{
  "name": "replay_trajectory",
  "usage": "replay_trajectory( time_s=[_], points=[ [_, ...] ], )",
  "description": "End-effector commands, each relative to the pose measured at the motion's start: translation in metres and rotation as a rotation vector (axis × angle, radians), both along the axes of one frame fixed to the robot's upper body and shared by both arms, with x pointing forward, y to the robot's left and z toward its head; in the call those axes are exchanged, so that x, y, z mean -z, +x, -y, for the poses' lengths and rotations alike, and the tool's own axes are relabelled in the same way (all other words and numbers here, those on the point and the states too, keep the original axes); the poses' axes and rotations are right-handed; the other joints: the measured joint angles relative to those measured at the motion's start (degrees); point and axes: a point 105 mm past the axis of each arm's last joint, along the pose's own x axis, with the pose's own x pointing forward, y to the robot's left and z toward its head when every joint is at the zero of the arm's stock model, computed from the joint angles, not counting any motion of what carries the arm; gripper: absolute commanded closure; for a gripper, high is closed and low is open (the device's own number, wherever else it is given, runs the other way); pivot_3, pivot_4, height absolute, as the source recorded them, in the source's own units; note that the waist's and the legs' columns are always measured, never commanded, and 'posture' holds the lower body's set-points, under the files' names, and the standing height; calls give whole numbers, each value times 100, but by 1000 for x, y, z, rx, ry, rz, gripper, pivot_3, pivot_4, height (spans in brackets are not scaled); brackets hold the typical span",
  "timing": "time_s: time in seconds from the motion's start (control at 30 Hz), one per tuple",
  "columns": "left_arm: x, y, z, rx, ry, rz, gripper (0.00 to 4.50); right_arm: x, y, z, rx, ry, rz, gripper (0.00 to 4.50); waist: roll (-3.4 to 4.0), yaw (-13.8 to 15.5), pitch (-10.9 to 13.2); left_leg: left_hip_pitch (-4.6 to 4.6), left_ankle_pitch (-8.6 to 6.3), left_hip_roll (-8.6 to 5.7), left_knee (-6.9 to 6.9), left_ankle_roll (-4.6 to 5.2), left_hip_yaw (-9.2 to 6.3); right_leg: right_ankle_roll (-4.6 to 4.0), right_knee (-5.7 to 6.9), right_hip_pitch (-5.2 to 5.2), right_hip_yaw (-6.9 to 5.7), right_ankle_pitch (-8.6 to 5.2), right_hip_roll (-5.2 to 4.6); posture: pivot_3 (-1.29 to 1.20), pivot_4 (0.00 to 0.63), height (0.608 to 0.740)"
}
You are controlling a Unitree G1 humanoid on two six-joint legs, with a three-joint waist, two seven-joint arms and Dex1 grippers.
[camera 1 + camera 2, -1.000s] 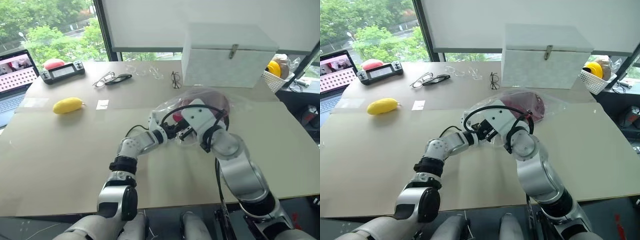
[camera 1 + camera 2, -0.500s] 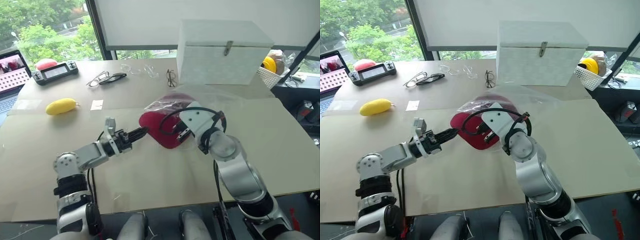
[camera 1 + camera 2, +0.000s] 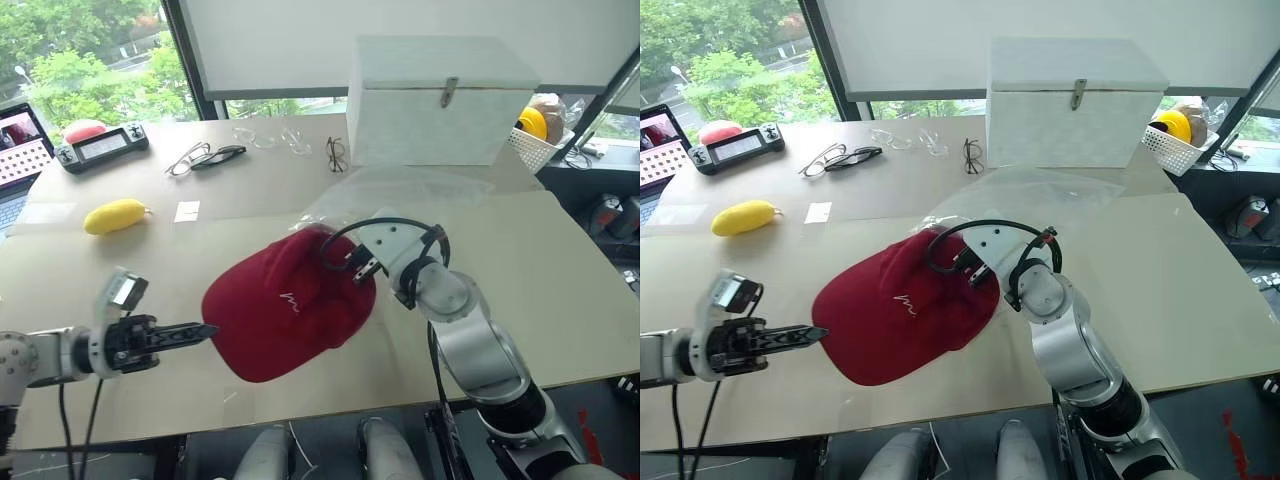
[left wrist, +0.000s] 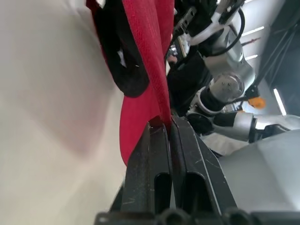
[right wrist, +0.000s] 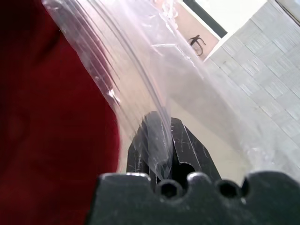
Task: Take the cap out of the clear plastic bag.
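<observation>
Big windows with green trees outside stand behind a wide tan table (image 3: 560,290). On the table sits a white box (image 3: 443,100) with a small metal latch, and its lid is down, so you cannot see inside.

Held up off the table in front of the white box is the cap (image 3: 290,315). It is dark red cloth with a curved brim and a small pale squiggle on its front. Most of the cap is out in the open, and its brim end points away from the white box. The end of the cap nearest the white box is under the edge of the clear plastic bag (image 3: 400,190). The bag is see-through, shiny and crinkly, and it lies flat between the cap and the white box. You cannot tell if anything else is inside it.

The left gripper (image 3: 195,332) is clamped tight on the brim of the cap, with red cloth pinched between its black fingers (image 4: 159,154). The right gripper (image 5: 159,140) is squeezed closed on a fold of the clear plastic bag, right beside the cap.

Beside the white box, at the table's edge, a white basket (image 3: 548,145) holds something yellow. Far from the white box lie a yellow lump (image 3: 113,215), some glasses (image 3: 207,157) and a black controller (image 3: 100,147).
</observation>
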Motion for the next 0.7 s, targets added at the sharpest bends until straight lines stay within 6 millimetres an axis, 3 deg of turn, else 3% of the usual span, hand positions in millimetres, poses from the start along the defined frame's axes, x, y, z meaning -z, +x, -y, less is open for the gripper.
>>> replay_trajectory(
  time_s=[0.03, 0.17, 0.3, 0.33, 0.4, 0.5, 0.7],
  points=[
    [-16, 12, -27, -75, -15, 88, 4448, -9, -1, 0, -21, 22, 38, 4500, -11, -17, 7, -1, 0, 0, 0, 1, -1, 12, 5, -3, 1, 7, 0, 0, 150, 740],
    [-42, 36, -43, -199, -127, 184, 4448, -6, -1, 0, -28, 20, 32, 4500, -28, -14, 18, -5, -2, -4, 1, 3, -3, 36, 31, -14, 0, 18, 0, 0, 150, 740],
    [-55, 40, -39, -195, -210, 202, 4448, -5, 0, 1, -28, 19, 29, 4500, -32, -35, 19, -5, -3, -5, 6, 1, -16, 37, 58, -21, 1, 18, -4, 0, 150, 740],
    [-54, 38, -36, -183, -210, 191, 4448, -5, 0, 2, -28, 17, 29, 4500, -32, -47, 19, -4, -3, -3, 6, 0, -21, 37, 59, -21, 3, 18, -4, 0, 150, 740],
    [-33, 26, -29, -121, -95, 158, 4448, -5, 1, 3, -27, 13, 27, 4500, -33, -75, 19, -2, -3, -2, 6, 0, -22, 38, 62, -22, 5, 18, -4, 0, 150, 740],
    [-24, 18, -35, -127, -62, 123, 4448, -4, 1, 4, -30, 11, 26, 4500, -35, -102, 21, 6, -6, 2, 6, -4, -15, 37, 70, -25, 11, 17, -5, 0, 150, 740],
    [-26, 6, -72, -215, 18, 120, 4448, -2, 1, -1, -53, 13, 17, 4500, -37, -78, 22, 8, -5, 25, 13, -6, -15, 34, 77, -25, 4, 19, 5, 0, 150, 740]
  ],
)
